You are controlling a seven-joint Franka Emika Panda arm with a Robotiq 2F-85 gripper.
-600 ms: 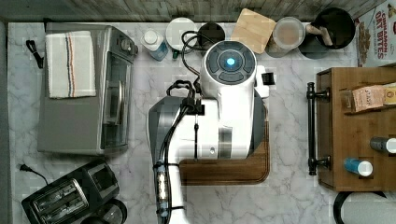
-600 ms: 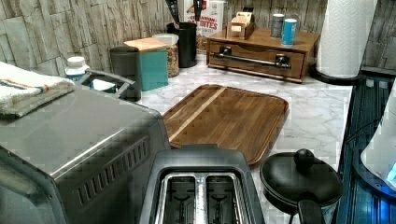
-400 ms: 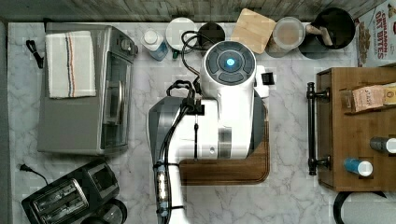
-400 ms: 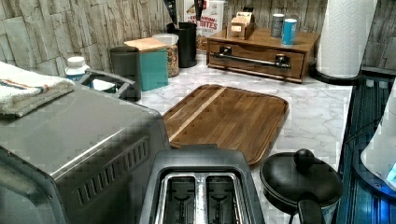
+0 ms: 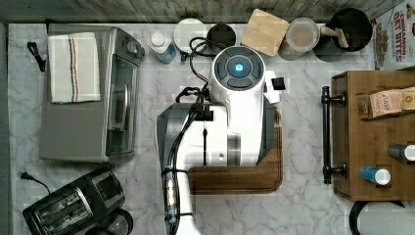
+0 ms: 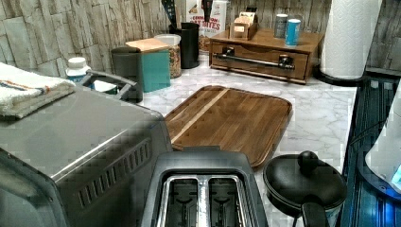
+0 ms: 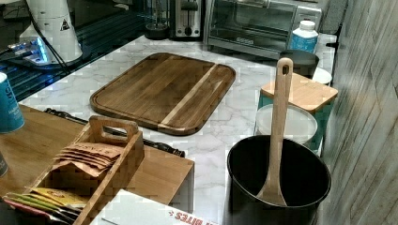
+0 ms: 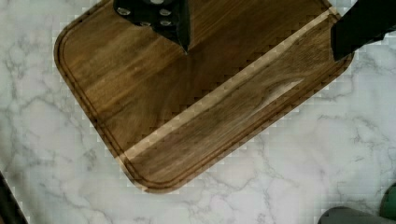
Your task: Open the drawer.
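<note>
Black bar handle (image 6: 254,60) fronts the drawer (image 6: 257,63), shut, beyond the cutting board (image 6: 231,122). Gripper (image 8: 261,35) above that board, fingers spread wide. Advice: approach handle mid-span between its 2 posts, close squarely, pull straight outward.

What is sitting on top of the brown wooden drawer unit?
On the brown wooden drawer unit stand a wooden tea-bag caddy and two small cans. Its closed front hides whatever is inside.
</note>
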